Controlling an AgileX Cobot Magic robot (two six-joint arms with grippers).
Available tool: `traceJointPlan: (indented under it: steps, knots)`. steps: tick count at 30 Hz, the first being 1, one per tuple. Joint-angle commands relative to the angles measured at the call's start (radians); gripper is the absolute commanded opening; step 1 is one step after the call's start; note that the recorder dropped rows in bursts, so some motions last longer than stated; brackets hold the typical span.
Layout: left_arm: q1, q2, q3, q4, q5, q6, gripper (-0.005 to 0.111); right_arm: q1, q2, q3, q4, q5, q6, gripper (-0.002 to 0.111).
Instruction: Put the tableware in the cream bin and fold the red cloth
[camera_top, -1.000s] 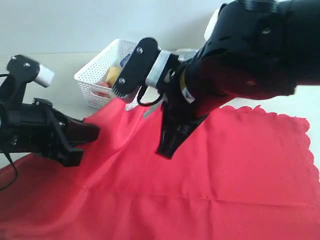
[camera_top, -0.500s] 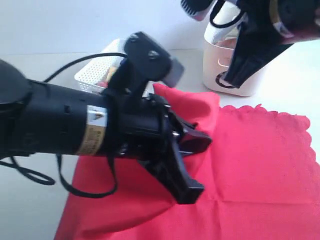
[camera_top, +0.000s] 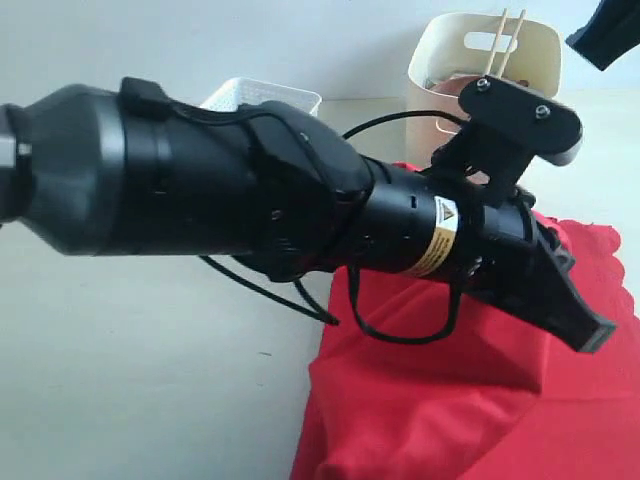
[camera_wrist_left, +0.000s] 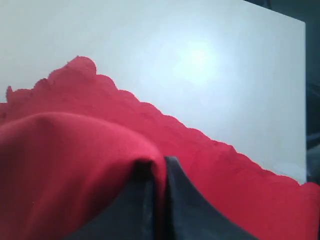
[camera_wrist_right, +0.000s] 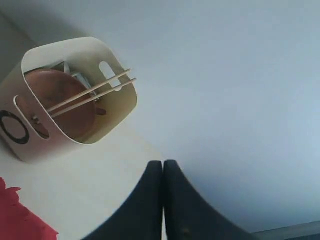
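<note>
The left hand (camera_wrist_left: 159, 164) is pinched tight on a fold of the red cloth (camera_wrist_left: 70, 170) and holds it up. The rest of the cloth lies flat under this hand, and its wavy edge runs just past the hand. I think the fold should go down that way. The right hand (camera_wrist_right: 163, 167) is closed and holds nothing, up high near the cream bin (camera_wrist_right: 122, 105). The chopsticks (camera_wrist_right: 90, 96) and the brown plate (camera_wrist_right: 65, 117) are inside the bin. The white basket (camera_top: 262, 95) sits farther back on the pale desk (camera_top: 150, 380)
</note>
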Motion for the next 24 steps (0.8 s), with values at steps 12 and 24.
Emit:
traceJointPlan:
  steps: [12, 24]
  knots:
    - [-0.017, 0.221, -0.270, -0.054, 0.083, -0.051, 0.051, -0.003, -0.010, 0.002, 0.001, 0.004, 0.007, 0.000]
    - [0.036, 0.164, -0.290, 0.017, -0.174, -0.042, 0.103, -0.021, -0.050, 0.002, 0.004, 0.033, 0.012, 0.000]
